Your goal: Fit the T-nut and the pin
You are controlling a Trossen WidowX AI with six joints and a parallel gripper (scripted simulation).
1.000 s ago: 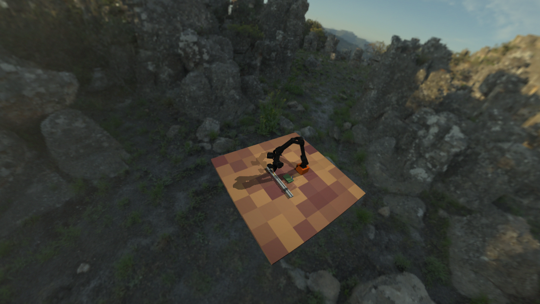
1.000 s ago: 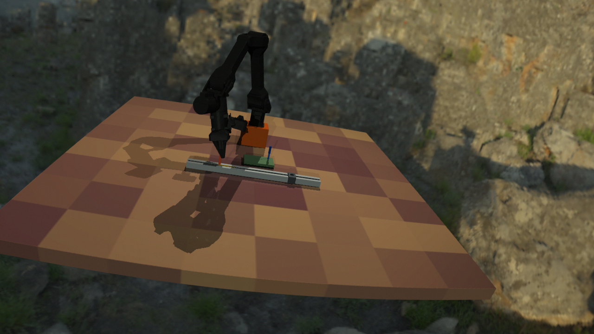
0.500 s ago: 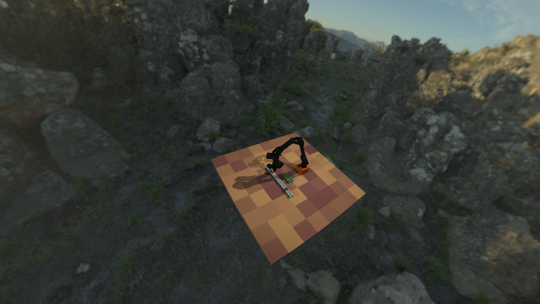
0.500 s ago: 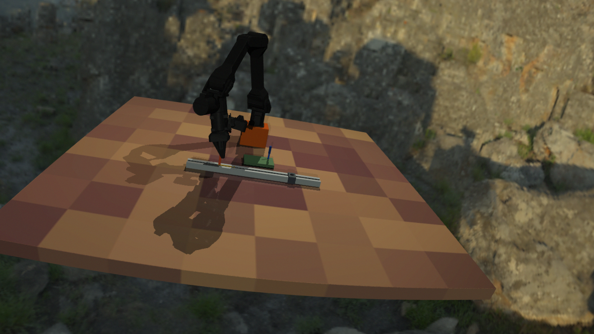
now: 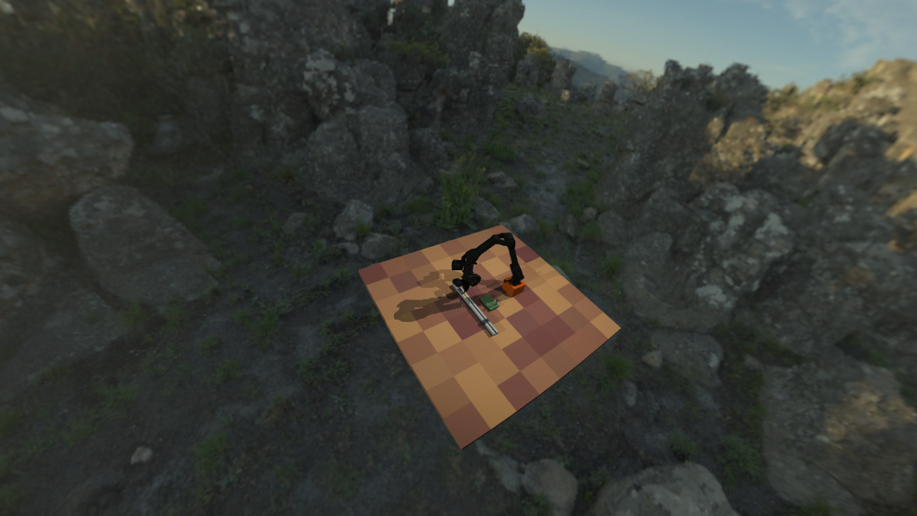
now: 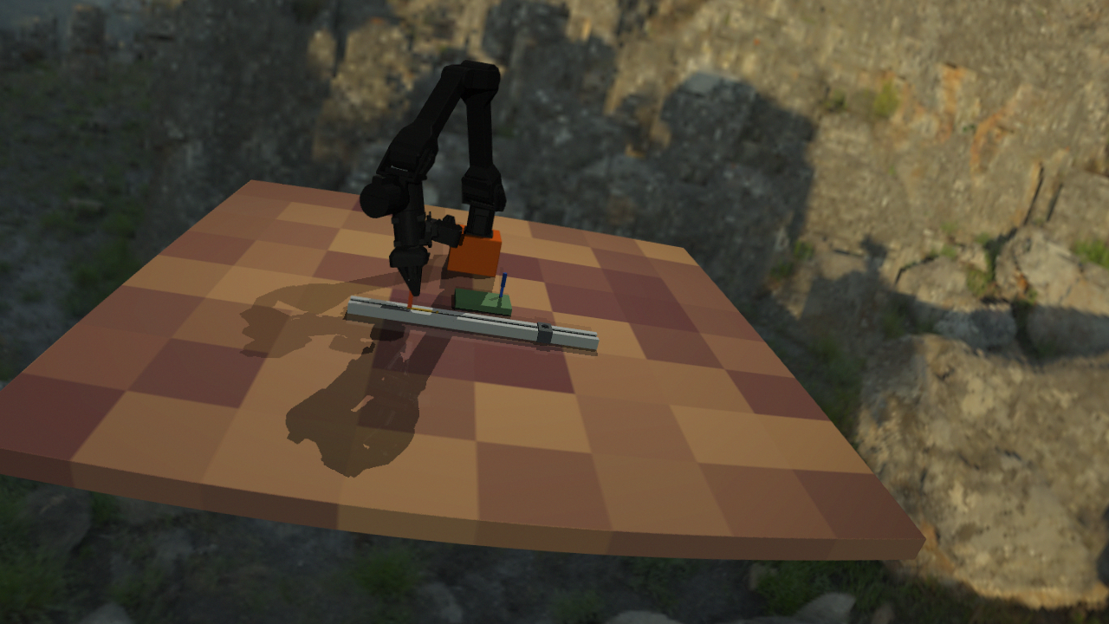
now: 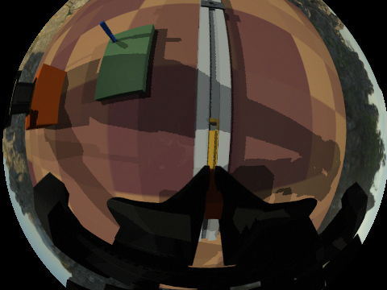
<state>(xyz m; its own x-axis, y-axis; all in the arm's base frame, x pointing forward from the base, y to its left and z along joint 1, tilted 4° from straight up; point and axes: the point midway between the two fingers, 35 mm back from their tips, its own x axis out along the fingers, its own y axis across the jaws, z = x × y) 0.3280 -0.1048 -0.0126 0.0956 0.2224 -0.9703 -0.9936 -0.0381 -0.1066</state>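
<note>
Dim, low light over the patchwork tabletop (image 5: 531,333) (image 6: 535,497) (image 7: 266,64), arm shadows (image 5: 420,307) (image 6: 356,419) (image 7: 282,137) thrown dark across it; sunlit rock warms the right, the backdrop is softly blurred, and the wrist view bows round inside black corners, the gripper (image 7: 212,170) nearly lost in blackness

Matt metal-look rail (image 5: 475,310) (image 6: 480,321) (image 7: 203,97).
</note>
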